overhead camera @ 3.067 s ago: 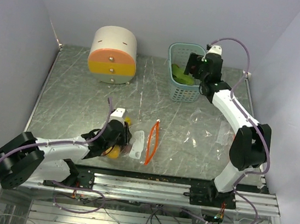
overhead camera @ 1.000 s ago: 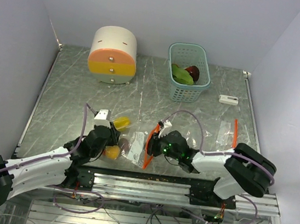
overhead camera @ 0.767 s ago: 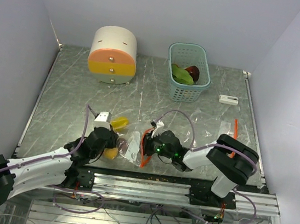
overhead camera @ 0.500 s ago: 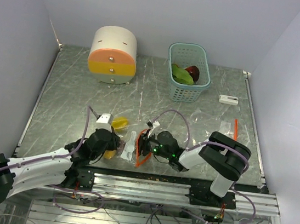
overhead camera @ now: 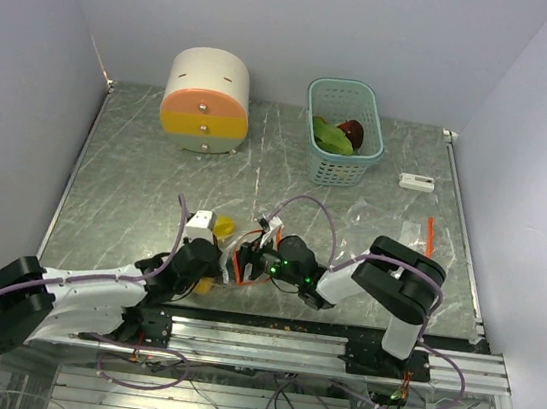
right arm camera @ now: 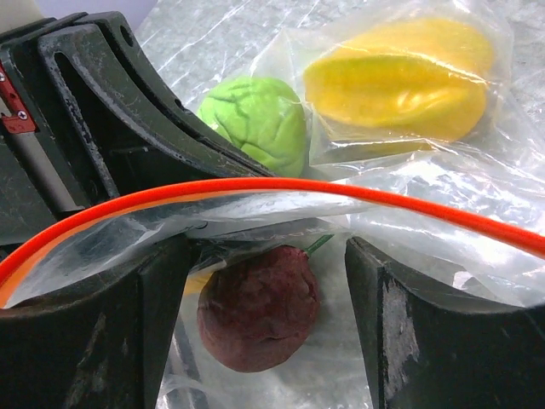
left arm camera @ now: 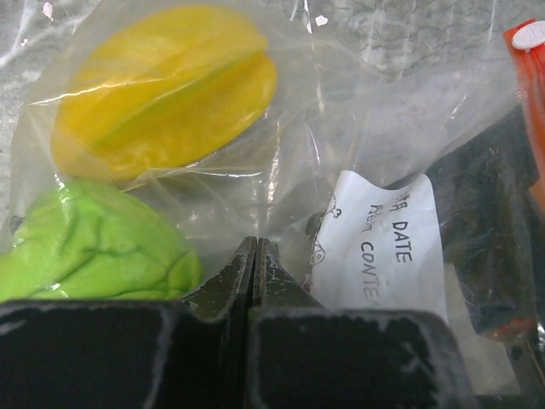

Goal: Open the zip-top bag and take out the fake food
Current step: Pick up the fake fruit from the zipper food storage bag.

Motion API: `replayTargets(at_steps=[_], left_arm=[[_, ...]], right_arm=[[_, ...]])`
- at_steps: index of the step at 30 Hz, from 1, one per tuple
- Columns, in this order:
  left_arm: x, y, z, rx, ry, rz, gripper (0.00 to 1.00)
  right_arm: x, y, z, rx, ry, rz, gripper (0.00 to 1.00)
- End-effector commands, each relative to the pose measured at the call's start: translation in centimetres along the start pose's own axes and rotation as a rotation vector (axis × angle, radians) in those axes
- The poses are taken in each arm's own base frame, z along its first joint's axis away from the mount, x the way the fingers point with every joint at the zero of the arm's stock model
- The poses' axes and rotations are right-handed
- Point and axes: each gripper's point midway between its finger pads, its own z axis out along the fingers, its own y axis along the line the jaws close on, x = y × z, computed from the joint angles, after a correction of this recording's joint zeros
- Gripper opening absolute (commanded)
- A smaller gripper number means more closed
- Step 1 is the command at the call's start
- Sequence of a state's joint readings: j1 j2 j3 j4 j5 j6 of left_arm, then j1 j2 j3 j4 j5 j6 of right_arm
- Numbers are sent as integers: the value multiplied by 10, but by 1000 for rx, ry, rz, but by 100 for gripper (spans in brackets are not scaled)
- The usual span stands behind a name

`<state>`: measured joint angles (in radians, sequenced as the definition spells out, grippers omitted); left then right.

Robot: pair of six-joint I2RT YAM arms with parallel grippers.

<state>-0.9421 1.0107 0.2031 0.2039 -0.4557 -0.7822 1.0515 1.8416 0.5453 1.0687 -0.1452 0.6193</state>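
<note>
The zip-top bag (overhead camera: 237, 261) lies at the near edge of the bench (overhead camera: 136, 176), between the two arms. Its orange zip rim (right arm camera: 281, 189) is parted, so we look straight into the mouth. Inside we count at least four: a yellow star fruit (left arm camera: 166, 81), a second yellow piece, a lime-green piece (left arm camera: 94, 243), and a dark red-purple piece (right arm camera: 260, 319) nearest the opening.

The left fingers (left arm camera: 217, 294) are pressed together, and from the gathered film we take it they pinch a fold of the bag. The right fingers (right arm camera: 102, 332) stand wide apart at the mouth, with the rim arching across in front of them and the dark piece in the gap, ungripped. Whether they are already inside the film, we cannot tell.

We judge the opening done and the removal in hand. In the far basket (overhead camera: 312, 159) a green leafy piece (overhead camera: 329, 137) and another dark piece (overhead camera: 352, 131) already lie.

Next, the right fingers need to reach past the rim, close on the dark piece alone rather than the film, and draw it out with the left pinning the bag.
</note>
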Motion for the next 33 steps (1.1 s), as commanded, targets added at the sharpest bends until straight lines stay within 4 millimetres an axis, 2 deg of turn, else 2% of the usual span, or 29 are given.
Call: replayTargets(at_steps=[1,6,11,17,23,28,33], left_arm=[[8,4,-4,-21,29,-20,7],[4,11,-8,-46,10,-24,7],[0,13,-12,-49,-8,-31,7],[-3,12,-15,-46,-15,-43,7],[-13,11,-20,-37,-43,-68,9],[-24,16,-28,-56,-84,-82,19],[-25,19,-29,-65,-92,-80,18]], right_arm=[[31,4,-5,-22,81,-46,75],[60,7,-15,-40,157,-68,75],[76,21,-23,-102,192,-69,75],[101,6,-28,16,270,-130,75],[101,-3,-40,61,249,-112,75],[88,7,-47,32,210,-112,74],[86,8,-49,28,206,-117,73]])
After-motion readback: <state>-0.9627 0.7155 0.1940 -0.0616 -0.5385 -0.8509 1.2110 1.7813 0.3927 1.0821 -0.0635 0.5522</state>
